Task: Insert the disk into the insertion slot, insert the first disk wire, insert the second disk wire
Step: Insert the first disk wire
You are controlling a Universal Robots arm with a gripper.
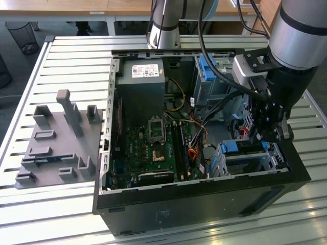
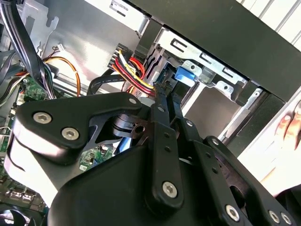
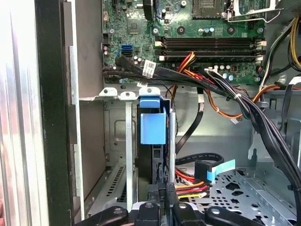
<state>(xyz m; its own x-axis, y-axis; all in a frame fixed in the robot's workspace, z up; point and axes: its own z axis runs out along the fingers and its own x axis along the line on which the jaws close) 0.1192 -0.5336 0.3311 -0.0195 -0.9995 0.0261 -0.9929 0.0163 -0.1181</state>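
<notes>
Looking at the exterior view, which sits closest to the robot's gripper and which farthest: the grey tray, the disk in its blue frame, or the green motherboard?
Measured from the gripper:
1. the disk, right beside it, low in the case at the exterior view's right.
2. the motherboard, in the middle of the case.
3. the grey tray, outside the case at the exterior view's left.

I can read nothing from here: print on the white power supply label [image 1: 147, 70] and the cable tag [image 3: 149, 67] is too small.

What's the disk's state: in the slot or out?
In: the disk, blue-framed, sits between the insertion slot walls in the first wrist view.
</notes>
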